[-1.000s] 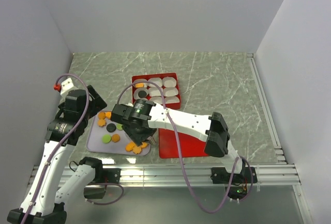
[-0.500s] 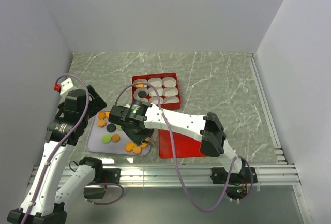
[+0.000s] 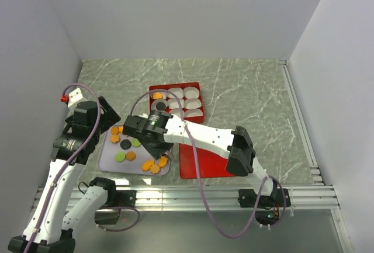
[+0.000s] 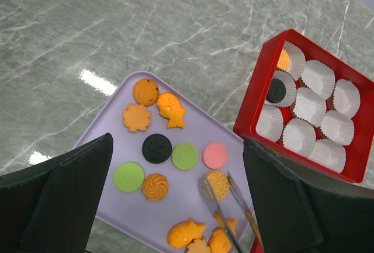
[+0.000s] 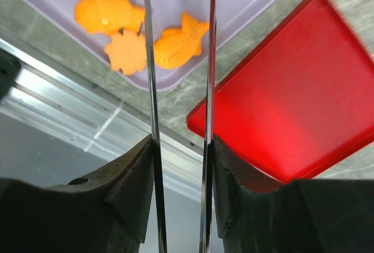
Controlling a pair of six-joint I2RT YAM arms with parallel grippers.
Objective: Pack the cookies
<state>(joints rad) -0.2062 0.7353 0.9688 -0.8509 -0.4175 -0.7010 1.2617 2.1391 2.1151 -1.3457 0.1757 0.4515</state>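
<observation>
The right claw (image 4: 215, 177), blades half-closed, straddles a round orange cookie (image 4: 218, 185) near the tray's (image 4: 111, 142) right edge, whether gripping I cannot tell; the wide left claw (image 4: 176, 143) hangs farther off.

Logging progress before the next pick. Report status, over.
Left gripper open, empty, near the tray. Right gripper blades astride a round orange cookie, grip unconfirmed. Two cookies in the red box; fish cookies close beside the blades.
</observation>
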